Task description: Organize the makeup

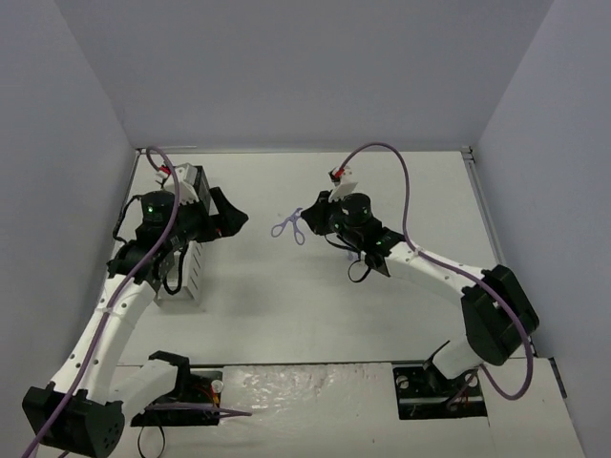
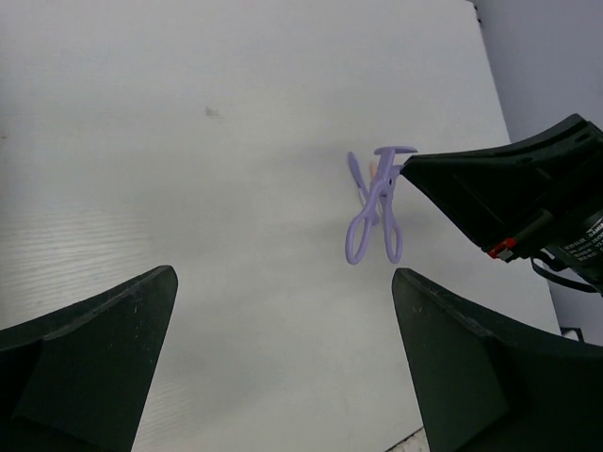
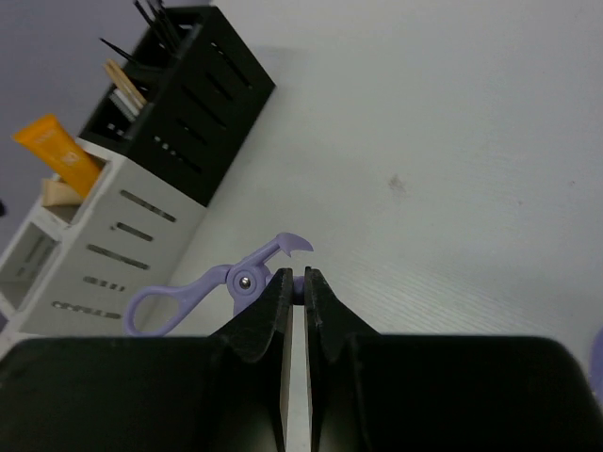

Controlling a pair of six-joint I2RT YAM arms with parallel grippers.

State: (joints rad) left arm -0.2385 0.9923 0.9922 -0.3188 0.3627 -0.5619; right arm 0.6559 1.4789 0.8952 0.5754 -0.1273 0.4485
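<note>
Two grippers: one busy, one empty but moving in. The right gripper [image 3: 295, 278] is pinched tight on the purple looped tool [image 3: 203, 287]; the left gripper [image 2: 283, 282] is spread wide with nothing between its fingers.
Purple tool: mid-counter, right of the rack, gripped close to its pivot with both loops sticking out to the left. It is off the surface.
Why that grip: holding near the pivot likely keeps the two halves from swinging apart during a carry.
Rack [image 3: 179, 113]: black-and-white, at the left side of the counter, under the left arm.
Sorted items: the orange tube [image 3: 58, 151] leans in a white compartment; thin pencils and brushes [image 3: 141, 28] stand upright in the far black part.
Left arm's move: it comes in open, probably to take the tool from the right gripper.
Counter [image 1: 315, 315]: plain white, matte, faintly ribbed.
Room: pale grey walls [image 1: 286, 67] close in on three sides.
</note>
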